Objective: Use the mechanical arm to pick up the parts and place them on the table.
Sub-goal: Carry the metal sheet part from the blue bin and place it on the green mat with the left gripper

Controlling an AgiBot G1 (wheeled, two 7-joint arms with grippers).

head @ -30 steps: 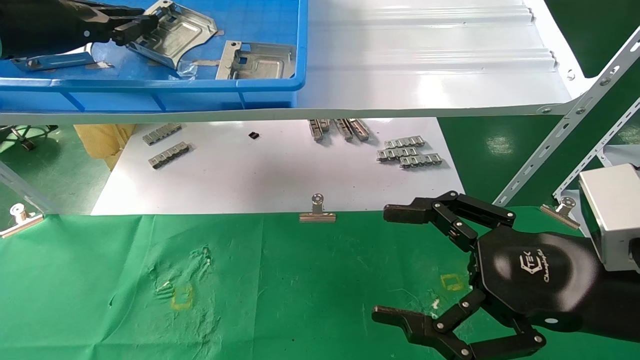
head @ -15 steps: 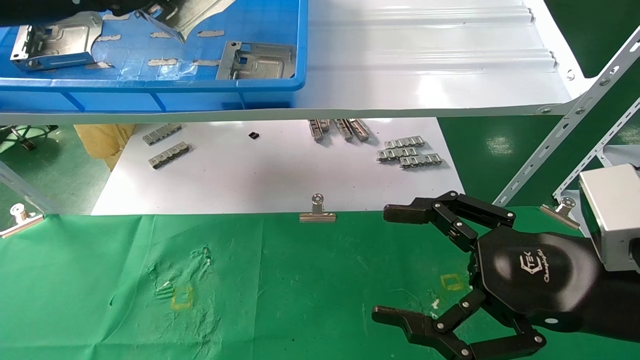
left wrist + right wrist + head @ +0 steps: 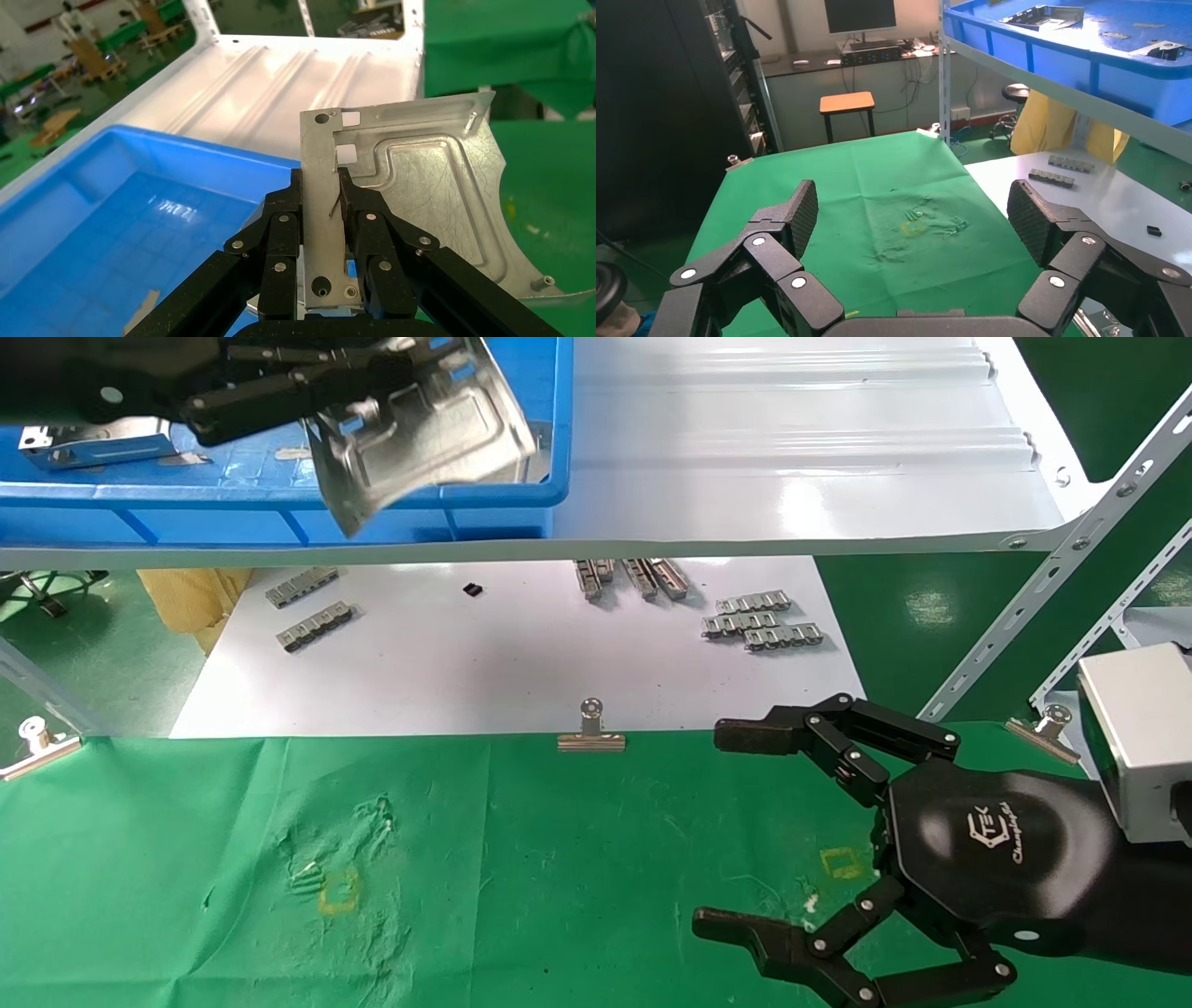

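Above the blue bin (image 3: 279,514), our left gripper (image 3: 336,203) grips one plate (image 3: 424,430); nothing lies on the green table (image 3: 521,859) yet, right gripper (image 3: 745,831) open.

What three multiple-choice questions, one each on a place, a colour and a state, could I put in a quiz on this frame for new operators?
1. Where is the part that the left gripper holds?
A. Lying on the green table
B. Lifted above the front wall of the bin
C. On the white board

2. What colour is the bin?
A. Blue
B. Yellow
C. Grey

3. How is the right gripper?
A. Shut on a binder clip
B. Shut on a part
C. Open, holding nothing

Answers:
1 B: the head view shows the plate tilted in the air, overlapping the bin's front wall.
2 A: its walls and floor are blue in every view.
3 C: its fingers are spread apart above the green table with nothing between them.
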